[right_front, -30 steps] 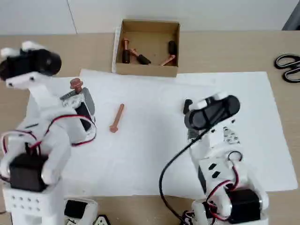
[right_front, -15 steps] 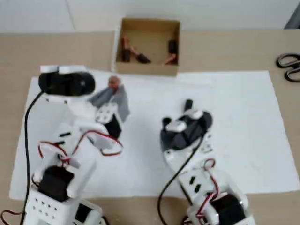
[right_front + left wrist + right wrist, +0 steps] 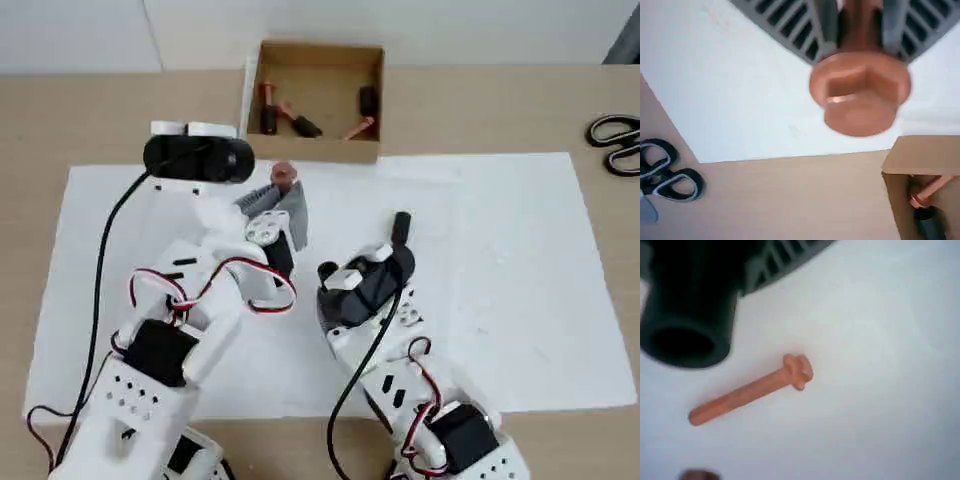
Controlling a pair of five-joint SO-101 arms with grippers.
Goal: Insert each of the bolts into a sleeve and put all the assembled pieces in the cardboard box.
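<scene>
My left gripper (image 3: 281, 196) is shut on a copper bolt (image 3: 284, 176), head pointing toward the cardboard box (image 3: 313, 148), just in front of its near wall. In the left wrist view the bolt head (image 3: 860, 92) sticks out between the grey fingers (image 3: 785, 20). My right gripper (image 3: 397, 243) is shut on a black sleeve (image 3: 401, 224) over the middle of the white paper. In the right wrist view the sleeve's open end (image 3: 685, 340) hangs above a loose bolt (image 3: 752, 390) lying flat on the paper. Several assembled pieces (image 3: 300, 122) lie inside the box.
A white paper sheet (image 3: 500, 260) covers the table in front of the box. Black scissors (image 3: 615, 143) lie at the far right edge of the table, off the paper. The two grippers are close together near the paper's middle.
The left arm swung right with its bolt, from the paper's left edge to in front of the box. The right arm moved left with the sleeve, toward the loose bolt.
</scene>
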